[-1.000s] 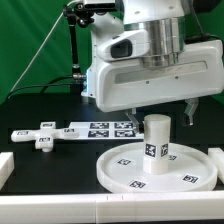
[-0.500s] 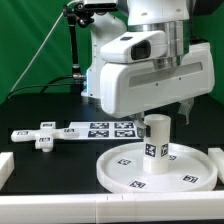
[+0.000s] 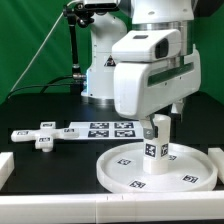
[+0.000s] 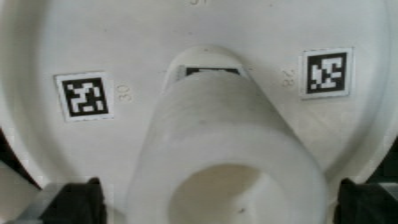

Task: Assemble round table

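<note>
The large rimmed round disc (image 3: 125, 170) lies flat on the table at the exterior view's front right. The short thick cylinder leg (image 3: 156, 148) stands upright at its centre. My gripper (image 3: 162, 113) hangs directly over the leg's top, open, with its fingers apart on either side. In the wrist view the leg (image 4: 222, 130) rises between the two dark fingertips (image 4: 79, 200), with a gap on each side, and my gripper (image 4: 222, 205) holds nothing. The disc (image 4: 71, 50) fills the background there. The small cross-bar foot (image 3: 35, 134) lies on the table to the exterior view's left.
The marker board (image 3: 100, 128) lies flat behind the disc, right of the foot. Plain white corner brackets stand at the front left (image 3: 5, 168) and right edge (image 3: 217, 157). A green backdrop and a dark stand rise behind the arm.
My gripper has turned in place over the leg's top. The disc, leg and foot have not moved.
</note>
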Robot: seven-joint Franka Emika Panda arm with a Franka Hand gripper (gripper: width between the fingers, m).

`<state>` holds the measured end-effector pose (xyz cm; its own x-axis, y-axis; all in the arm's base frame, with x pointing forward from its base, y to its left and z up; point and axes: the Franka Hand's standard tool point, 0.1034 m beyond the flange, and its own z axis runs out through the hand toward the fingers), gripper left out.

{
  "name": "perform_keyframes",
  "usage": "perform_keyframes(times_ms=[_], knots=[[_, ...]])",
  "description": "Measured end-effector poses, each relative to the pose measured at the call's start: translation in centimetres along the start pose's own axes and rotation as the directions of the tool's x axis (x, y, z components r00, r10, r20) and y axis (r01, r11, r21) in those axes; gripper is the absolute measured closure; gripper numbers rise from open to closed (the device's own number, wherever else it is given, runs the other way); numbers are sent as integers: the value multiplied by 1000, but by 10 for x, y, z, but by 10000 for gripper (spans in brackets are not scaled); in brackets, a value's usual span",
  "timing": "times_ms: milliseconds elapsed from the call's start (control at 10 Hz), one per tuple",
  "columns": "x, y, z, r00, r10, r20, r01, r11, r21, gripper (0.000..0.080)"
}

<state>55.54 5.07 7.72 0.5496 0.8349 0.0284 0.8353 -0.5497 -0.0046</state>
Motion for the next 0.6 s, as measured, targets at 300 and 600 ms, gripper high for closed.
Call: perform_keyframes(times_ms=[300, 600], knots=[[2, -2, 0, 971, -238, 29, 238, 971, -13, 151], [-2, -1, 2, 906, -421, 49, 422, 907, -5, 151]])
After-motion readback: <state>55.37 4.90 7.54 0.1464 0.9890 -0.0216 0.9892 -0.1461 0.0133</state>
